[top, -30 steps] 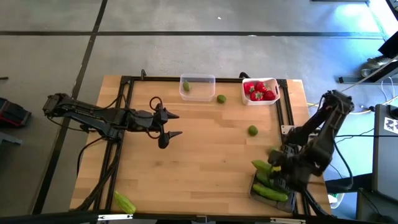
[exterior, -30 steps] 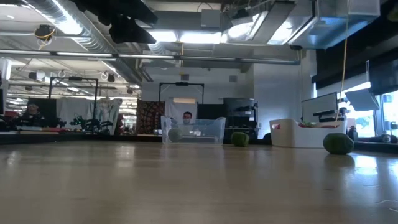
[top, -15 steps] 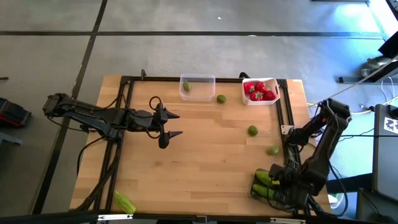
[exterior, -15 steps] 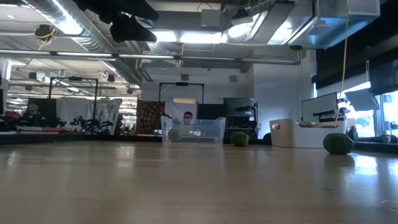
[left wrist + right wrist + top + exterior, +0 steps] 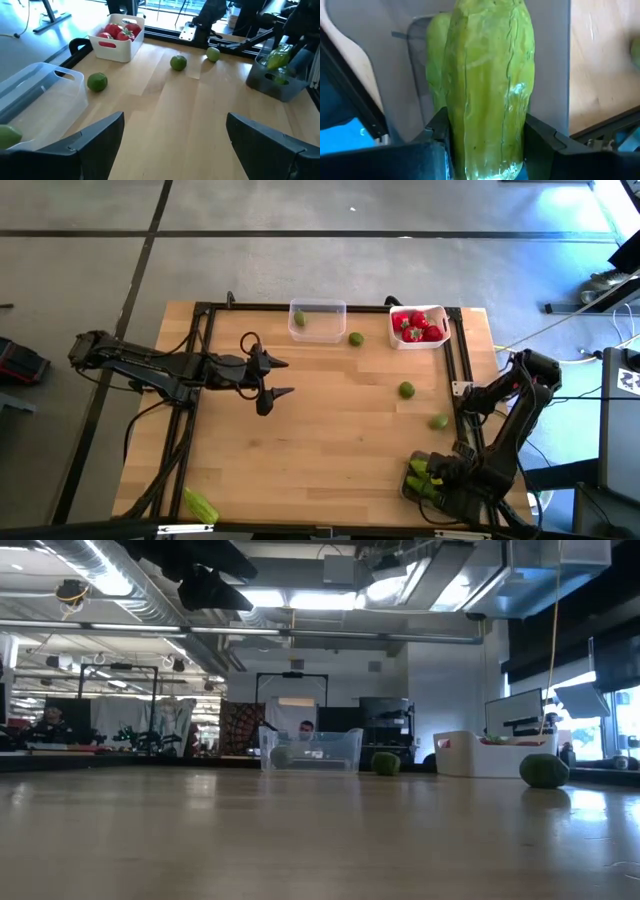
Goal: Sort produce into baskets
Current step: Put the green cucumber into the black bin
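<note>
High view: the clear basket (image 5: 318,318) holds one green fruit (image 5: 299,320); the white basket (image 5: 419,326) holds red pieces (image 5: 416,326). The dark grey basket (image 5: 424,482) sits at the table's near right corner under the right gripper (image 5: 432,477). A loose cucumber (image 5: 200,505) lies at the near left corner.

Low view: the clear basket and white basket stand at the far edge.

Left wrist view: the left gripper (image 5: 172,140) is spread, holding nothing.

Right wrist view: the right gripper pinches a held cucumber (image 5: 489,85) above the dark grey basket.
</note>
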You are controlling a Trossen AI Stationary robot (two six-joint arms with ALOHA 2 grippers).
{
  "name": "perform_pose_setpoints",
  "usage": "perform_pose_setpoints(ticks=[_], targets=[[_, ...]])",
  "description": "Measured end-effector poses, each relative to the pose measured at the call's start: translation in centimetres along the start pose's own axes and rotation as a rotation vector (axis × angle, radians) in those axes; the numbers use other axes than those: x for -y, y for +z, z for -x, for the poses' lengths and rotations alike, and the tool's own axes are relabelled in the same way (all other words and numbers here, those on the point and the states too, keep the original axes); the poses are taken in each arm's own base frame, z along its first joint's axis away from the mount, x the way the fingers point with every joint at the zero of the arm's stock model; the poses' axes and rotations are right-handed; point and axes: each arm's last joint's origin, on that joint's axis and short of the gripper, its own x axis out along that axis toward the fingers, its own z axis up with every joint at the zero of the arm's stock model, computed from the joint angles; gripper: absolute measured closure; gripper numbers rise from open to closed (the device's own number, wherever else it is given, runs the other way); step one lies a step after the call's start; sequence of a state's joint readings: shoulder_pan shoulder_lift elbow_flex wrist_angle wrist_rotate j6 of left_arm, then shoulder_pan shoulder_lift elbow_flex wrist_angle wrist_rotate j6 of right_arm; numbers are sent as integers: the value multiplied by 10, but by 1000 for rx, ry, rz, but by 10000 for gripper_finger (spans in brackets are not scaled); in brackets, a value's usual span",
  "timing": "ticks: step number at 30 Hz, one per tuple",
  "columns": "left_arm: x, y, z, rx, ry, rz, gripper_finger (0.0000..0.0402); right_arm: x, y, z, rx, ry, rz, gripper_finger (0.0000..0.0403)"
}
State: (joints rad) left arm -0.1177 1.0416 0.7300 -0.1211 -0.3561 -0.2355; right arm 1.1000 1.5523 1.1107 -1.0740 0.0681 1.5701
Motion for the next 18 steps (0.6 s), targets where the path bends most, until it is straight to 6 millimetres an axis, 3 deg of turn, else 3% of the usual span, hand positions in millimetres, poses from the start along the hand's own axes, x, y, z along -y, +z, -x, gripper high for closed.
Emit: perform_pose_setpoints(ticks=[7, 18], targets=[[0, 0, 0, 0, 0, 4, 54, 2, -1, -6, -19, -67, -67, 253], [0, 0, 0, 0, 0, 25, 54, 5, 1, 0, -106, -63, -112, 142]])
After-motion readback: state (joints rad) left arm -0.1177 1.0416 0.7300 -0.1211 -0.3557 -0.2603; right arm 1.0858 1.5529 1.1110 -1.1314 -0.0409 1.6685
